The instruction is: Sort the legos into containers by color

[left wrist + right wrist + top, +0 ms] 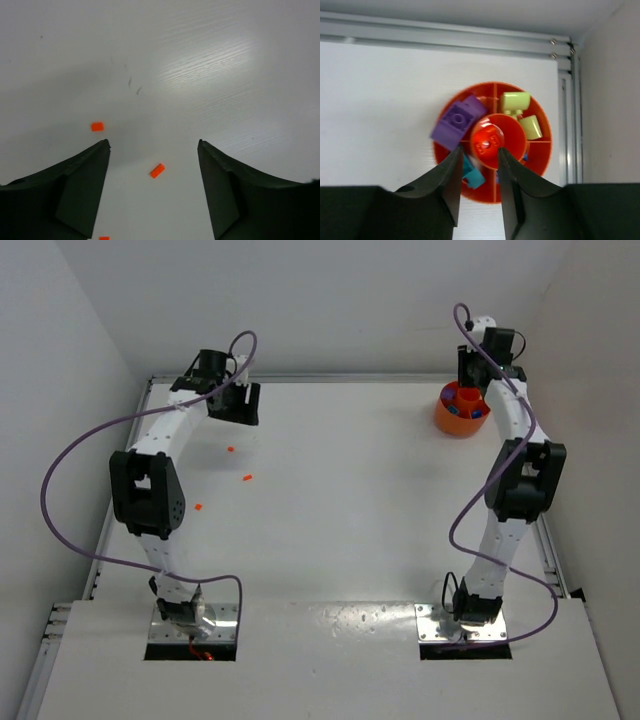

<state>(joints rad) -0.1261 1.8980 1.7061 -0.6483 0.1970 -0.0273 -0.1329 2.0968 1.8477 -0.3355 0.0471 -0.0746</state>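
Bricks (247, 478), three small orange-red ones, lie scattered on the left side of the white table (330, 500) in the overhead view, well apart from one another. The left gripper (235, 402) hangs over the far left corner, just beyond the farthest of them. The orange bowl (443, 422) stands at the far right, with the right gripper (472, 375) straight above it.

From the left wrist, the left gripper (152, 145) stands wide and holds nothing. One orange-red brick (157, 170) lies askew on the table between its fingers (75, 190). A second (97, 126) lies beyond the left one, and a third (104, 238) shows at the near edge of the view.

From the right wrist, the right gripper (479, 152) is parted only narrowly and is empty. It sits over the middle cup of the orange bowl (543, 150), where a red brick (487, 140) lies. A purple brick (456, 122) rests across the left rim and overhangs it. Two yellow-green bricks (515, 102) lie in the far right compartments, and a blue-green brick (470, 174) in a near left one. A metal rail (445, 40) runs along the table's far edge
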